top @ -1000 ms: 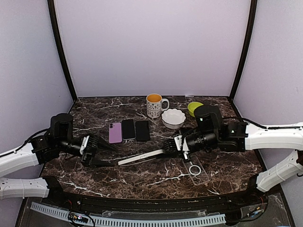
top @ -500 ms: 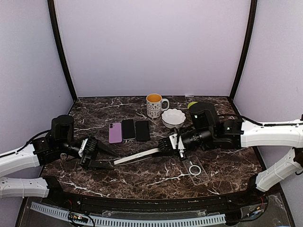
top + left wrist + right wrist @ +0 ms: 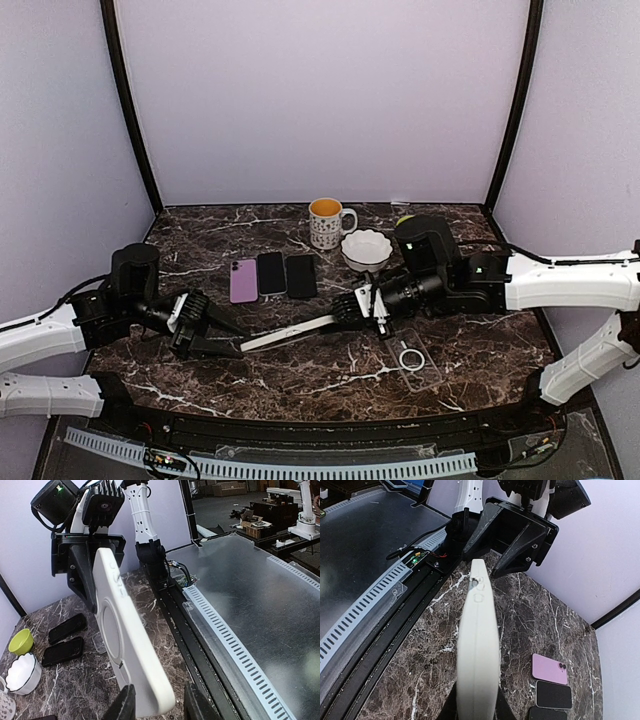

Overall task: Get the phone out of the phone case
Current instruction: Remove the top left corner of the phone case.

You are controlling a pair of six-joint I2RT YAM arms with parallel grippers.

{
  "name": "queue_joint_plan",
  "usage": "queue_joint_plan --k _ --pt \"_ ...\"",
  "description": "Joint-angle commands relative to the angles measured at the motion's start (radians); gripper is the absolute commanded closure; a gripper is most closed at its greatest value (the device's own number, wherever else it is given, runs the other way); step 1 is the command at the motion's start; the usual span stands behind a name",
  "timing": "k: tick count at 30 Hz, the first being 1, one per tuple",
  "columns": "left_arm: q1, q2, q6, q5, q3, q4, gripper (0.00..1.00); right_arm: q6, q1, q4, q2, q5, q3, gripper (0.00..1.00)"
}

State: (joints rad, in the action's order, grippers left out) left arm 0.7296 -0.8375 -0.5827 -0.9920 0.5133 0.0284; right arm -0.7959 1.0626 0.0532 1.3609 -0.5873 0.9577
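Between my half-open left jaws lies one end of the white phone case; my right jaws clamp the other; next I should pinch and peel.

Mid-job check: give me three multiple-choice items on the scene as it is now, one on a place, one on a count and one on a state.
1. Where is the clear case with the ring?
A. on the table by the right arm
B. leaning on the back wall
C. hanging off the near edge

2. How many phones lie in the row?
A. one
B. three
C. five

3. How is the white phone case placed?
A. flat on the marble
B. raised, clamped at one end by the right gripper
C. propped against the back wall

Answers:
1 A, it lies flat near that arm.
2 B, one pink and two black lie side by side.
3 B, the top view shows it slanting clear of the marble.
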Motion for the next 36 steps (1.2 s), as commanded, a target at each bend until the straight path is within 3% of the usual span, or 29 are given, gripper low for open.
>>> queue_joint_plan --k 1,17,22,31,36 --pt "0.005 -0.004 0.004 -0.035 -0.013 0.011 0.65 -0.014 0.012 -0.096 0.005 -0.039 0.062 1.0" --pt "0.012 -0.01 0.005 -0.05 -0.014 0.012 0.67 -0.036 0.023 -0.096 0.01 -0.043 0.073 1.0" --pt "0.013 -0.017 0.002 -0.063 -0.011 0.008 0.77 -0.046 0.029 -0.105 0.008 -0.038 0.064 1.0" --pt "0.014 -0.035 0.002 -0.079 -0.005 -0.004 0.81 -0.026 0.065 -0.299 -0.012 0.124 -0.013 1.0" --pt "0.017 -0.055 0.01 -0.105 0.001 -0.016 0.81 -0.141 0.097 -0.307 -0.015 0.147 -0.037 1.0"
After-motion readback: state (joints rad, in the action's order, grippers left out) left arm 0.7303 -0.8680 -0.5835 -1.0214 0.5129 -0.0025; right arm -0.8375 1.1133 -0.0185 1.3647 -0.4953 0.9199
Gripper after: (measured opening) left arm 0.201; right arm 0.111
